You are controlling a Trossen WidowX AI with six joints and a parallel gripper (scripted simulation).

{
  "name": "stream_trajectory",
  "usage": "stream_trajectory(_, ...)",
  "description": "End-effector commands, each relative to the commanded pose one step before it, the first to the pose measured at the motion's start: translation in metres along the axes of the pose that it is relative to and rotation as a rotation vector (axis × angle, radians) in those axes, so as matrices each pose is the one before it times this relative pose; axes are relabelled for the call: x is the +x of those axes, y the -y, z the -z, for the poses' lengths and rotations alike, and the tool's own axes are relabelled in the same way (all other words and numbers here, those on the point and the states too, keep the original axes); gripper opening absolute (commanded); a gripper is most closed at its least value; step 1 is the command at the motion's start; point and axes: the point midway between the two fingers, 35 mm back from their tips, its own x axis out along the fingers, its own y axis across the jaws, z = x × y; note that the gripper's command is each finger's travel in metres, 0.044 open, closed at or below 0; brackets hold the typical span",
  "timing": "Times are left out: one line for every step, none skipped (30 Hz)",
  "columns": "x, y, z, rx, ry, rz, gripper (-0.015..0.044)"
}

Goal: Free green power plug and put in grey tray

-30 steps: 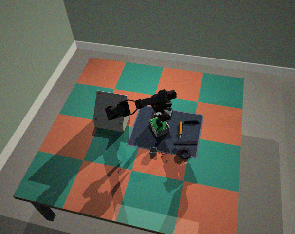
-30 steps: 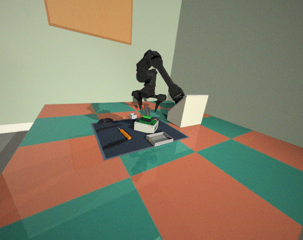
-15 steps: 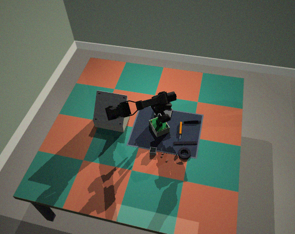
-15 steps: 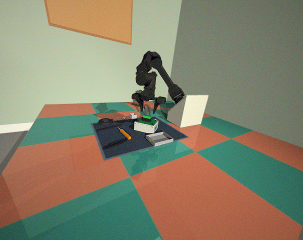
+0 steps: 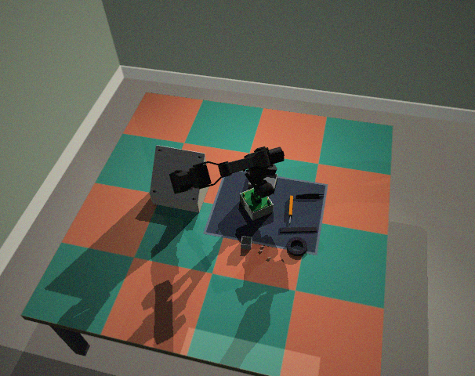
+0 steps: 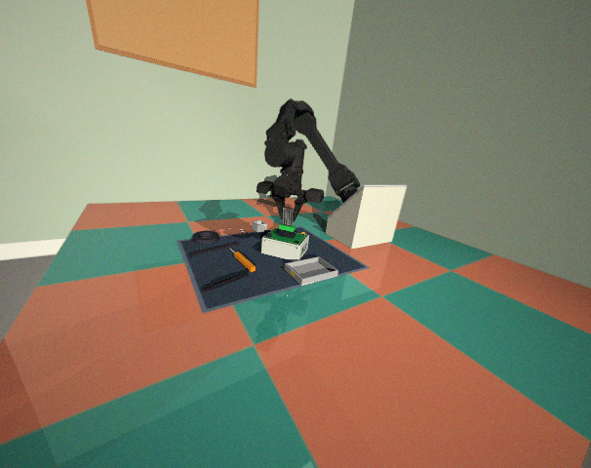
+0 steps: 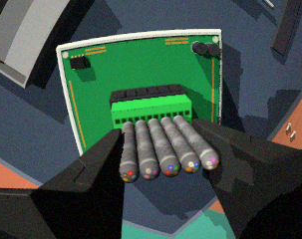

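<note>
The fingers [image 6: 290, 217] are just above the plug [image 6: 287, 228] [image 7: 151, 107], with its five grey cables rising between them. The plug looks seated in its black socket [image 7: 127, 94], below the fingers, on the green board [image 5: 250, 205] [image 6: 270, 235] [image 7: 91, 90].

Getting it loose is the step in hand, I'd judge. I'd make the squeeze firm and level, then rock the plug gently, a little one way and a little back, adding only a light lift as it gives. A hard straight pull could slip the grip or drag the whole board along. It would be wise to bear on the green body and leave the cables alone. Once it's free, lift clear of the socket before swinging to the tray [image 5: 273, 182] [image 6: 317, 273] [image 7: 35, 50], which sits beyond the board from the fingers; set it down low, open, and back away.

The plug is a bright green block with a row of small dark square holes. Its cables are round, mottled grey and ribless, ending in clusters of coloured dots. The board is flat, glossy green with orange lines, on a boxy white base [image 5: 259, 214] [image 6: 281, 249] [image 7: 141, 35]. The tray is shallow, plain grey and straight-walled. Beneath it all, a dark blue mat [image 5: 226, 214] [image 6: 210, 296] [image 7: 21, 119] lies on the orange-and-green checked bench [image 5: 339, 323] [image 6: 366, 363].
</note>
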Motion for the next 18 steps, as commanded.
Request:
stream_trajectory(0.00034,-0.00021,-0.00026,-0.0037,0.00071,-0.00087,0.0)
stream_trajectory(0.0,0.0,0.0,0.0,0.0,0.0,0.0)
stream_trajectory(0.0,0.0,0.0,0.0,0.0,0.0,0.0)
stream_trajectory(0.0,0.0,0.0,0.0,0.0,0.0,0.0)
stream_trajectory(0.0,0.0,0.0,0.0,0.0,0.0,0.0)
stream_trajectory(0.0,0.0,0.0,0.0,0.0,0.0,0.0)
stream_trajectory(-0.00078,0.0,-0.00001,0.0,0.00002,-0.00003,0.0)
stream_trajectory(-0.00079,0.0,0.0,0.0,0.00002,-0.00003,0.0)
stream_trajectory(-0.00079,0.0,0.0,0.0,0.00002,-0.00003,0.0)
stream_trajectory(-0.00079,0.0,0.0,0.0,0.00002,-0.00003,0.0)
stream_trajectory(-0.00079,0.0,0.0,0.0,0.00001,-0.00003,0.0)
stream_trajectory(-0.00079,0.0,0.0,0.0,0.00001,-0.00003,0.0)
stream_trajectory(-0.00079,0.0,0.0,0.0,0.00001,-0.00003,0.0)
stream_trajectory(-0.00079,0.0,0.0,0.0,0.00001,-0.00003,0.0)
stream_trajectory(-0.00079,0.0,0.0,0.0,0.00001,-0.00003,0.0)
stream_trajectory(-0.00079,0.0,0.0,0.0,0.00001,-0.00003,0.0)
stream_trajectory(-0.00079,0.0,0.0,0.0,0.00001,-0.00003,0.0)
stream_trajectory(-0.00079,0.0,0.0,0.0,0.00001,-0.00003,0.0)
